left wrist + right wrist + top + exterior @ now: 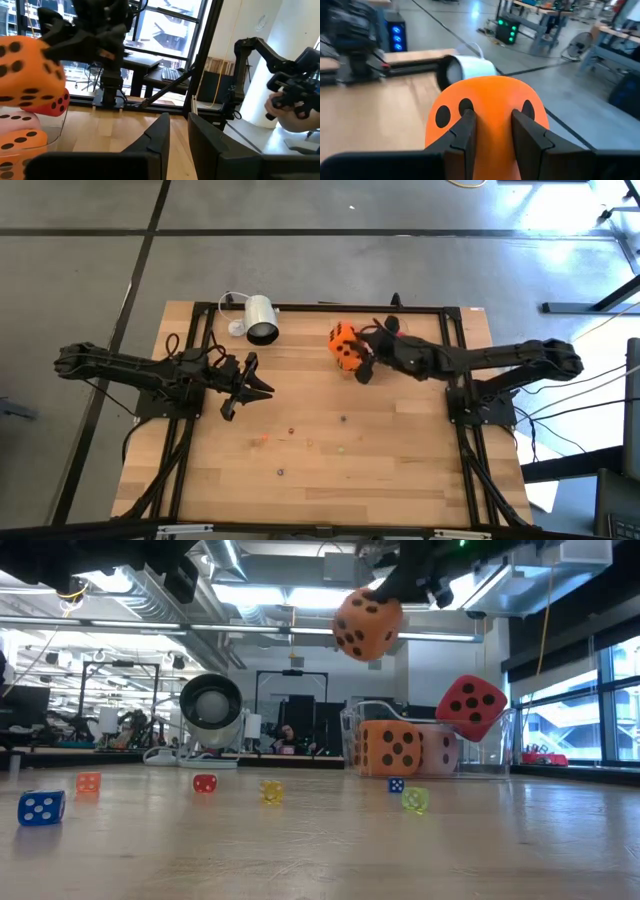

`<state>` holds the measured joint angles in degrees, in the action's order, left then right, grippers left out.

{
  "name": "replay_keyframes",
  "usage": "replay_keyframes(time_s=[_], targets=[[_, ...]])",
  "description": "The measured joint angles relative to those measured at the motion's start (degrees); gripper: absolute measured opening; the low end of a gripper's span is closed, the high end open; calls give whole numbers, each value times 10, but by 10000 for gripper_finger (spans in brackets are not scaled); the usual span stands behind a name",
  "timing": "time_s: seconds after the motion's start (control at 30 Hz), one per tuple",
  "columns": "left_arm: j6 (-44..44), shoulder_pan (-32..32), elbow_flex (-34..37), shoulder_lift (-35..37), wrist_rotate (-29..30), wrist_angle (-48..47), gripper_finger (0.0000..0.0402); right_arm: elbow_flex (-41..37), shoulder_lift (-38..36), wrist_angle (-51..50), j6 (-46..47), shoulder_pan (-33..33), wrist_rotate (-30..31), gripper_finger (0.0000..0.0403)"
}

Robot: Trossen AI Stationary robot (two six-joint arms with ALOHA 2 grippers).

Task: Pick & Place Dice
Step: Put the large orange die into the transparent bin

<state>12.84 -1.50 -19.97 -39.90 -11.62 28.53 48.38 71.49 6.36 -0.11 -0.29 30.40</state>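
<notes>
My right gripper (362,360) is shut on an orange die (368,625) with dark pips, high over the table's far middle. Under it a clear bin (500,745) holds another orange die (390,748) and a pale pink die (440,752). A red die (470,705) leans tilted on top of those two. My left gripper (179,145) waits at the table's left, level, its fingers a narrow gap apart with nothing between them. My right gripper pinches the orange die between its two fingers (465,132). The soft face (492,120) bulges up between them, with pips on either side. The fingers come nearly level from the table's right side. The die hangs clear of the table, above the bin.
A white cylindrical camera (260,320) lies at the table's far edge, left of the held die. Several tiny coloured dice (204,783) are scattered over the wooden top. A person's hand (287,112) shows beyond the table in the left wrist view.
</notes>
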Motion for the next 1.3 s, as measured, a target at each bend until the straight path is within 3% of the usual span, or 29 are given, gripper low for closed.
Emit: replay_keyframes(time_s=[0.37,0.57,1.3], targets=[[0,0,0,0,0,0,63,0,111,78,-53,-100,-39,91],[0,0,0,0,0,-3,62,0,127,73,-53,-145,-79,91],[-2,0,0,0,0,-10,59,0,119,-33,-90,-158,-68,90]])
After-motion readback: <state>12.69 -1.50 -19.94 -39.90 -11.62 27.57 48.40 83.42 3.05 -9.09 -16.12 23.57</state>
